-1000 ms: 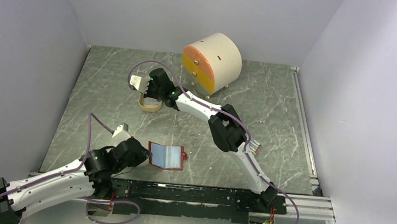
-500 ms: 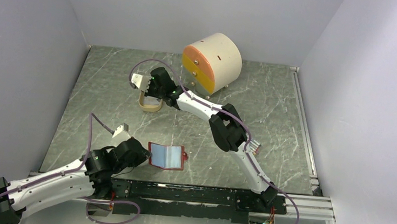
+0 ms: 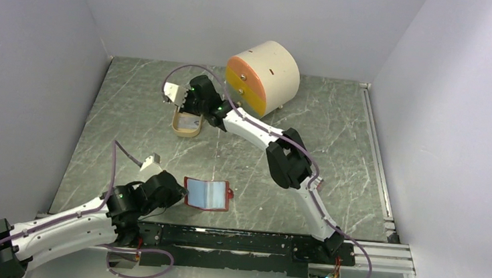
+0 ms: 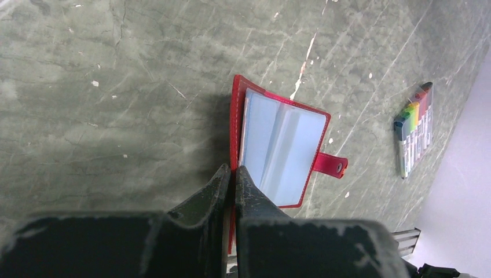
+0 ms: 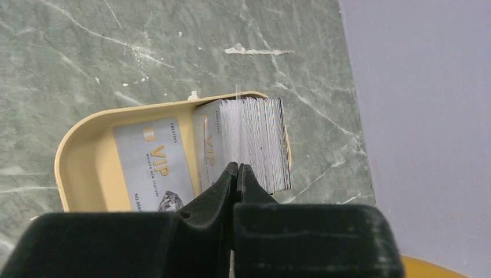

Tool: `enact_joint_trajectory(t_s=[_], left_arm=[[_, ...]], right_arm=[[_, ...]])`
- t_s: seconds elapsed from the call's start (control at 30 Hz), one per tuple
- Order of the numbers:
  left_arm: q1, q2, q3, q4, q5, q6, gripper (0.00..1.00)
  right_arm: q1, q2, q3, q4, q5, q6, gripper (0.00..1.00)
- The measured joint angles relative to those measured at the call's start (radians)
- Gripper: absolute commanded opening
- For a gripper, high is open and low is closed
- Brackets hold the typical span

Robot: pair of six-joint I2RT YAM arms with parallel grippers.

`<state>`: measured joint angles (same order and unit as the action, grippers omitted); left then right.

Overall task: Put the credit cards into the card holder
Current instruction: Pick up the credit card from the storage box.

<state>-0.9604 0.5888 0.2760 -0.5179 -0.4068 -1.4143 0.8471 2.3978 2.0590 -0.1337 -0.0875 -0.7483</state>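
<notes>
The red card holder (image 3: 206,194) lies open near the front, pale blue pockets (image 4: 284,153) up and snap tab to the right. My left gripper (image 4: 233,174) is shut on the edge of its left cover. The credit cards are in a tan tray (image 3: 186,123). One silver card (image 5: 153,165) lies flat there, and a stack (image 5: 263,145) stands on edge at the tray's right end. My right gripper (image 5: 237,168) is above the stack's left side, jaws closed. A thin card, seen edge-on as a pale line (image 5: 236,92), runs out from between its tips.
A round cream drawer unit (image 3: 262,76) with orange and yellow fronts stands at the back, close behind the right arm. A bundle of rainbow-coloured markers (image 4: 414,127) lies to the right of the card holder. Grey walls close in three sides.
The right gripper has risen straight up, uncovering more of the tray. The left arm and the card holder have not moved.
</notes>
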Motion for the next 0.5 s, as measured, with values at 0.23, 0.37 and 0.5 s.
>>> enact_joint_trajectory(t_s=[0.23, 0.37, 0.5], left_arm=[[0.000, -0.008, 0.000, -0.003, -0.001, 0.000, 0.09], [0.000, 0.013, 0.002, -0.003, -0.001, 0.000, 0.09], [0.000, 0.032, 0.002, -0.003, -0.001, -0.008, 0.09]], right_arm=[[-0.008, -0.051, -0.036, -0.014, -0.047, 0.058, 0.00], [-0.008, -0.173, -0.152, 0.001, -0.075, 0.143, 0.00], [-0.008, -0.330, -0.301, 0.049, -0.126, 0.285, 0.00]])
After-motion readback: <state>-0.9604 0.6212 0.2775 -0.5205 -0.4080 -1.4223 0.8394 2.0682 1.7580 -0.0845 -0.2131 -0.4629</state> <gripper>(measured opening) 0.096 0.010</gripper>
